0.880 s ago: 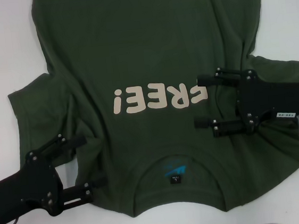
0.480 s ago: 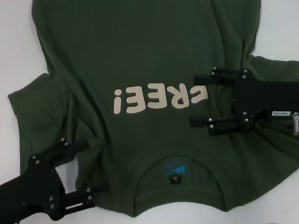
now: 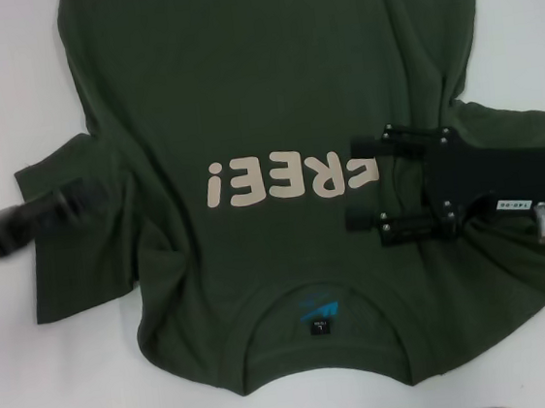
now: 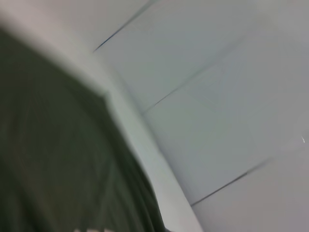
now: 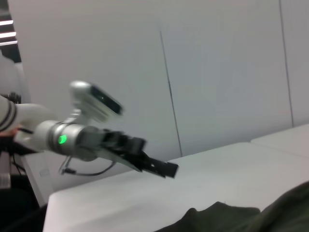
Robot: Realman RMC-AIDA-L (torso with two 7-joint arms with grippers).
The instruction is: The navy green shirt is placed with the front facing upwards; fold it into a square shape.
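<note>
Head view: navy green shirt point(image 3: 273, 116) lies flat on white table point(image 3: 6, 76), front up, collar nearest the robot. Right gripper point(image 3: 356, 182) over the shirt's right shoulder, fingers spread, holding nothing. Left gripper point(image 3: 77, 200) blurred over the left sleeve; probably empty, fingers open.

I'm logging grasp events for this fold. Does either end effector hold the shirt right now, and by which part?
Nothing is visibly held. The right end effector hovers open over the dark olive-green cotton T-shirt beside its cream lettering; the left end effector is a blur over the sleeve, also open.
</note>
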